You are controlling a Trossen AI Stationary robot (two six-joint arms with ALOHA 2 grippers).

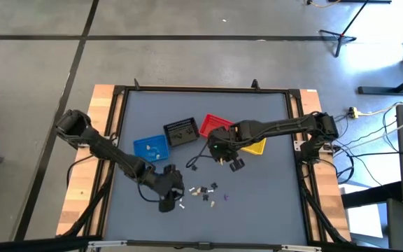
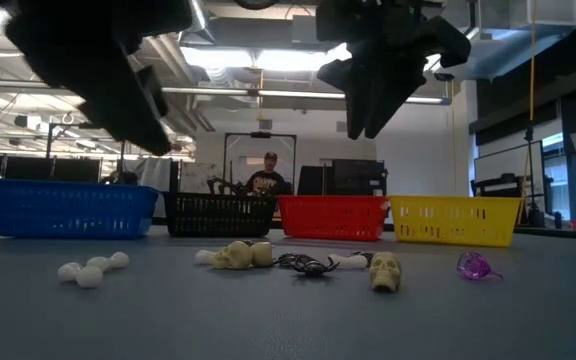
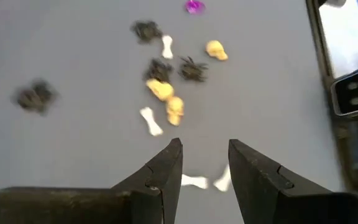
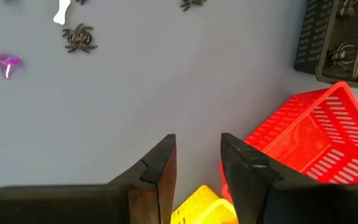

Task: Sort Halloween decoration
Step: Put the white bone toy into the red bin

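The Halloween decoration lies as a loose cluster (image 1: 203,191) near the table's front middle. It holds cream skulls (image 3: 174,110), white bones (image 3: 150,121), black spiders (image 3: 193,70) and a purple piece (image 3: 194,6). My left gripper (image 3: 205,146) hangs open above the cluster's left end, slanting down. Two white bones (image 3: 196,182) lie on the table below its fingertips, untouched. My right gripper (image 4: 197,140) hangs open and empty above bare table, beside the red basket (image 4: 316,140) and the yellow basket (image 4: 197,208).
Four small baskets stand in a row behind the cluster: blue (image 1: 151,148), black (image 1: 180,131) with spiders inside, red (image 1: 214,126) and yellow (image 1: 255,146). One spider (image 1: 193,166) lies apart, between baskets and cluster. A person (image 2: 268,178) stands in the room behind.
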